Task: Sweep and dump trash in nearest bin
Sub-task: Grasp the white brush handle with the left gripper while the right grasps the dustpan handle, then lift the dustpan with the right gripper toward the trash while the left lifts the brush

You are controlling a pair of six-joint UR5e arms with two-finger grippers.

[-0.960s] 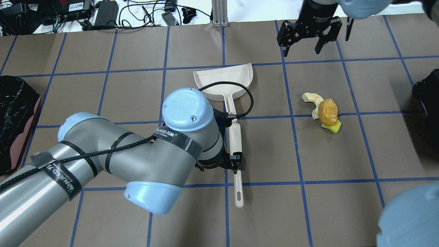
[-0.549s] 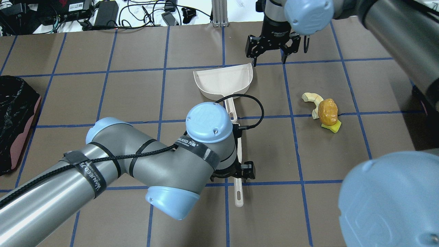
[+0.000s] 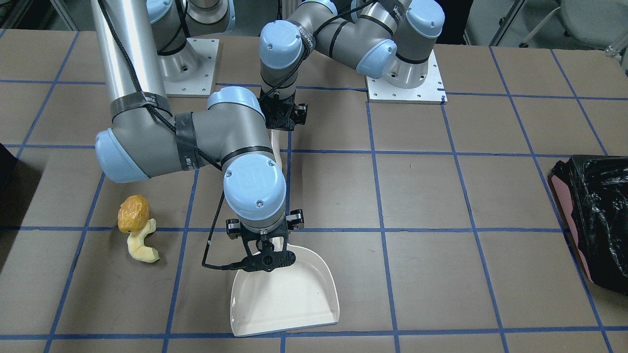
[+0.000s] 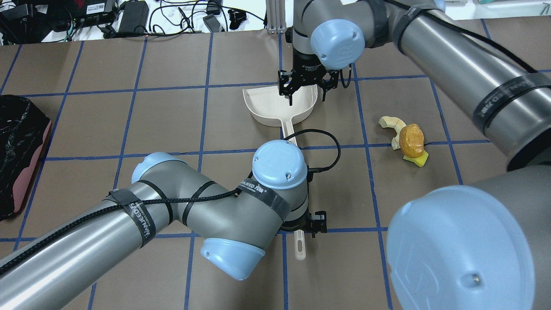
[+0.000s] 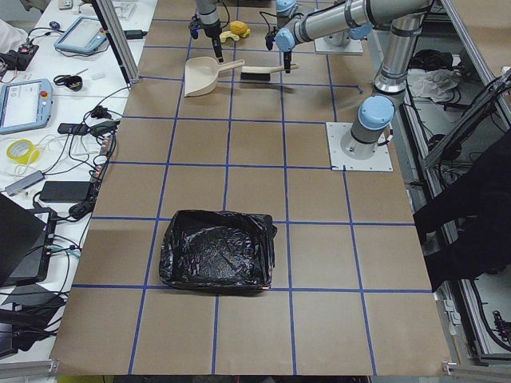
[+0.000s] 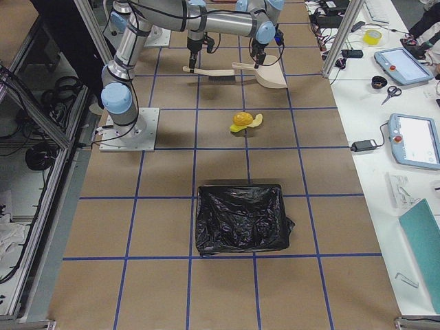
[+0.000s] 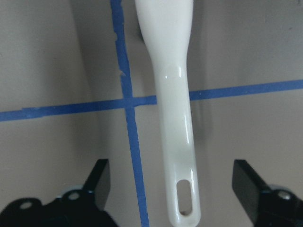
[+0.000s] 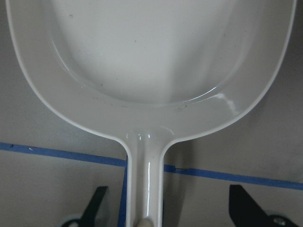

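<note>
Fingers spread wide and empty, the left gripper (image 7: 173, 182) straddles the brush handle (image 7: 175, 94) and the right gripper (image 8: 165, 203) the dustpan handle (image 8: 144, 179), while the orange-brown lump (image 4: 411, 140), cream curved piece (image 4: 388, 122) and sponge wedge (image 4: 419, 160) cluster on open table (image 4: 413, 202) well apart.

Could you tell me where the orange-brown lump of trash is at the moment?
In the overhead view the orange-brown lump lies to the right of the white dustpan, wedged between the cream curved piece and the yellow-green sponge wedge.
</note>
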